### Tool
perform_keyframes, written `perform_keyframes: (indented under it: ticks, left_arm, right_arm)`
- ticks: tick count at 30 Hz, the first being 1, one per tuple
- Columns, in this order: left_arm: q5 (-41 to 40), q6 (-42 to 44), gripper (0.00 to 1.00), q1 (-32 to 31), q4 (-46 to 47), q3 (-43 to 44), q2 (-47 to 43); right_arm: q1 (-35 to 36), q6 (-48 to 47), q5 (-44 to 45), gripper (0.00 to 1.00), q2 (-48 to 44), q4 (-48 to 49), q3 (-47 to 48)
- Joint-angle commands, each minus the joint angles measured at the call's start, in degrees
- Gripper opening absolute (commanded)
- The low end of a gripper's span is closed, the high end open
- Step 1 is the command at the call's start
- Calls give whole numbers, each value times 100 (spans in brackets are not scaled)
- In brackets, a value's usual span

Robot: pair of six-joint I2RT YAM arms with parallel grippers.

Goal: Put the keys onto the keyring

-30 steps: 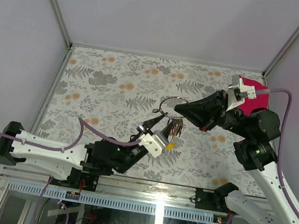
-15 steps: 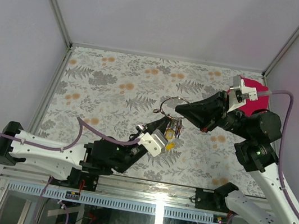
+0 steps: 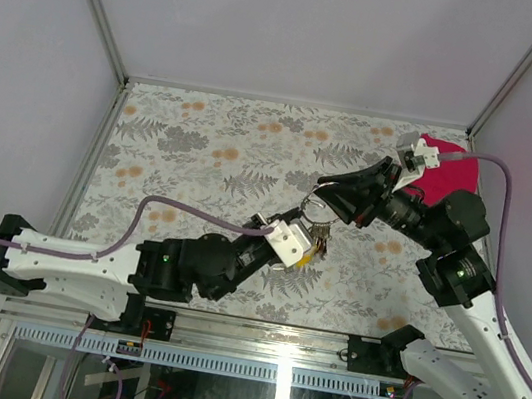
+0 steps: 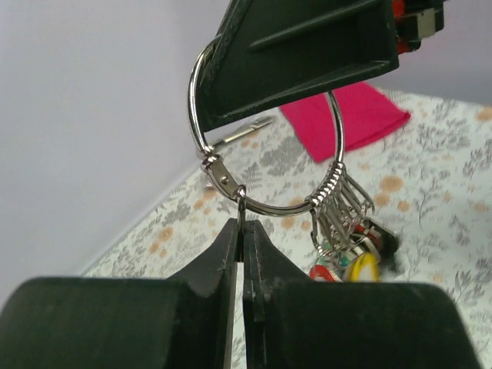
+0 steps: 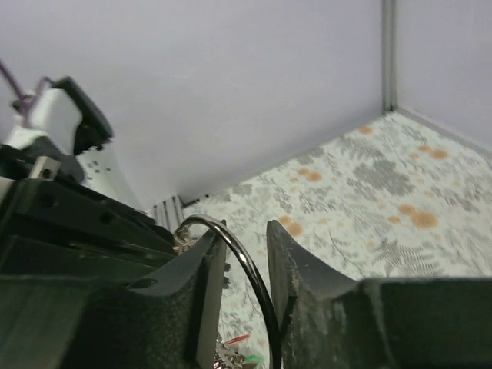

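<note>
A large silver keyring [image 4: 201,115] hangs above the table between both grippers. Several keys [image 4: 350,257] with red, yellow and green heads dangle from small loops on its lower right. My left gripper [image 4: 244,228] is shut on a thin metal piece at the clasp on the ring's bottom. The right gripper's dark finger [image 4: 307,54] covers the ring's top. In the right wrist view my right gripper [image 5: 240,234] is open, and the ring's wire [image 5: 257,284] runs between its fingers, close to the left one. From above, the keyring [image 3: 317,209] and keys [image 3: 319,236] sit between the two arms.
A red cloth [image 3: 449,174] lies at the table's far right, behind the right arm. A thin silver piece [image 4: 244,136] hangs above the flowered tabletop [image 3: 203,149] at the ring. White walls close in the table on three sides.
My left gripper has shut on the ring's clasp piece. The right gripper's jaws have parted from the ring, and the ring has shifted slightly right.
</note>
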Motion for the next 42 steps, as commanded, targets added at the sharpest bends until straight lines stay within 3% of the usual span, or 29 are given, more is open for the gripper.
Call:
perform_keyframes:
  ticks: [1,10,17,25,36,42]
  left_arm:
    - [355,-1061,0,252,-2023,584,117]
    - [2129,-1907,0,1423,-4901,1898,891]
    - [3431,-1870,0,2088,-6085,2693,1567]
    - [3750,-1532,0,2298,-6187,2984,1703]
    - [3983,-700,0,2287,-5346,2500,1118]
    - [3945,-579,0,2286,-5137,2426,1044]
  right_arm:
    - [-6,-339,823,37,-18,-595,3]
    - [-4,-940,2257,50,-700,-1213,-447]
    - [-6,-1392,2681,56,-1008,-1801,-554]
    - [-6,-1430,1423,50,-716,-2567,-299]
    - [-6,1543,1426,56,-503,-2067,-430]
    - [-6,2577,839,54,-237,-1552,-607]
